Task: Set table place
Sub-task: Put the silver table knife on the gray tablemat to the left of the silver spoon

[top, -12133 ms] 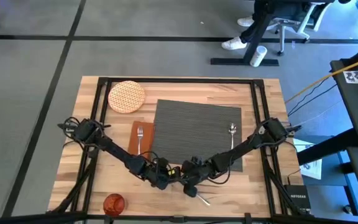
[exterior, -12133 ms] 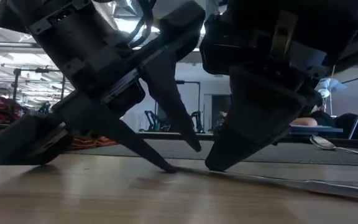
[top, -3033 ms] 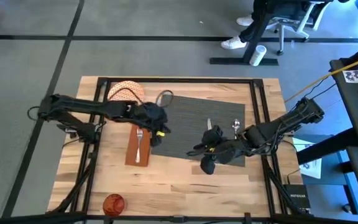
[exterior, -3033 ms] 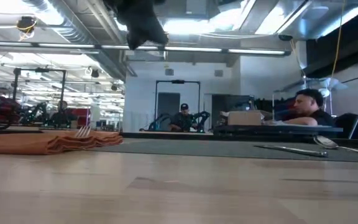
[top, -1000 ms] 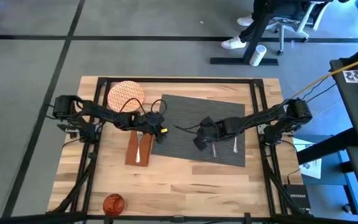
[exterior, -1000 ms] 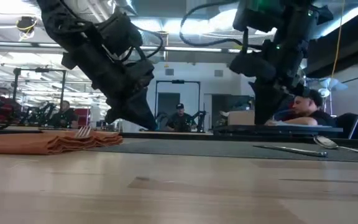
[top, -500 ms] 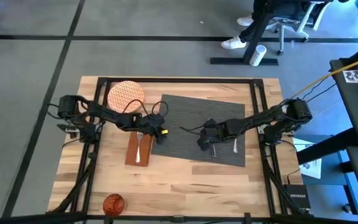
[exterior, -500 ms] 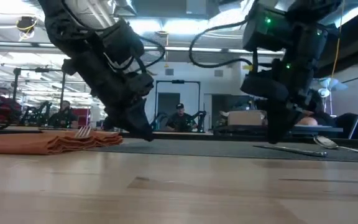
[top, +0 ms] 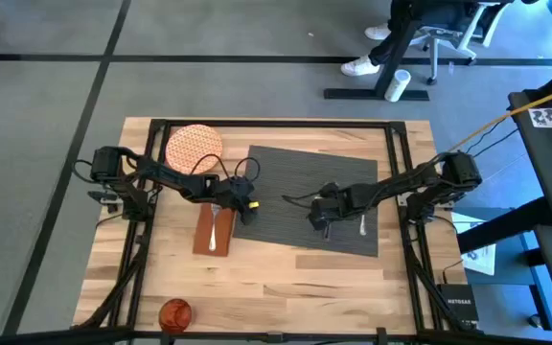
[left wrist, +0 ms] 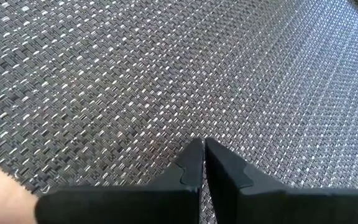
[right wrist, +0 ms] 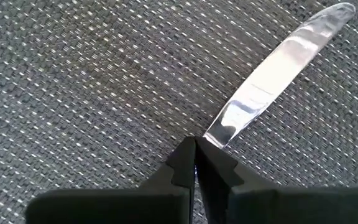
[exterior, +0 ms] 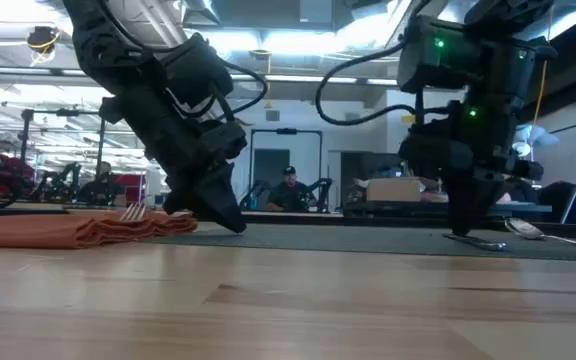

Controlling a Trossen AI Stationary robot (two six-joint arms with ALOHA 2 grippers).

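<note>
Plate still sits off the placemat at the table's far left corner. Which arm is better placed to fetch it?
Left. The left gripper rests at the placemat's near-left edge, close to the plate. The right gripper is across the mat, at the knife.

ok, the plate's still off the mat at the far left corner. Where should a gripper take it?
By the rim, from above: the plate lies flat on the table, so one finger must slip under its edge. The side facing the left gripper looks reachable; rails crowd the far side.

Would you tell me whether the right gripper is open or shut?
Shut: the right gripper has its fingertips pressed together at the knife on the placemat.
</note>
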